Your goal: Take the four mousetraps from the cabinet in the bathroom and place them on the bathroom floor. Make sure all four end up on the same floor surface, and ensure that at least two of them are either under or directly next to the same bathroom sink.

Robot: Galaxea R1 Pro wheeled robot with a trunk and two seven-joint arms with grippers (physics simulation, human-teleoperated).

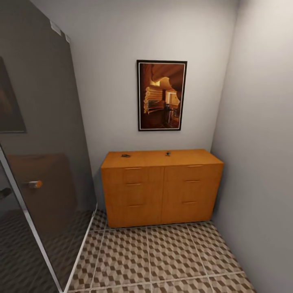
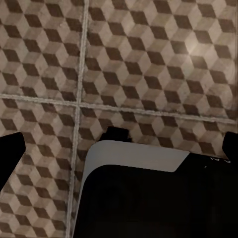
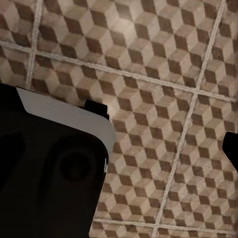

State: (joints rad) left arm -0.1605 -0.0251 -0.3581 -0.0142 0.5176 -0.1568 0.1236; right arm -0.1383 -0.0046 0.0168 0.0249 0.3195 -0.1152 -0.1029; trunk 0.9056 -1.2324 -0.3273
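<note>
Floor: cube-pattern bathroom floor (image 1: 162, 260) sits nearest us in the head view; both wrist views look down on the same tiles, with the robot's dark base (image 2: 148, 198) in front of them.
Cabinet: orange-brown cabinet (image 1: 162, 191) stands against the far wall under a framed picture (image 1: 161, 95); drawers all look closed.
Mousetraps: we see two small dark items on the cabinet top, one near its left end (image 1: 125, 155) and one near the middle (image 1: 167, 153). Too small to confirm as mousetraps; we judge them likely. The others we can't place.
Shower: glass shower panel (image 1: 44, 162) runs along the left, with a handle (image 1: 34, 184) on it.
Left gripper: dark finger edges (image 2: 10, 153) sit at the frame sides, wide apart, with only tile and the robot's base between them.
Right gripper: one dark fingertip (image 3: 230, 151) at the frame edge; we can't tell how far apart the fingers stand. Nothing visibly held.
Handling: we expect light, stiff, flat wood boards, low profile, so easy to slide rather than lift.
Grip point: we'd pinch across the board's long edges, clear of the wire parts, which may snag or shift.
Risk: thin board on a smooth top; fingers may skate off.
</note>
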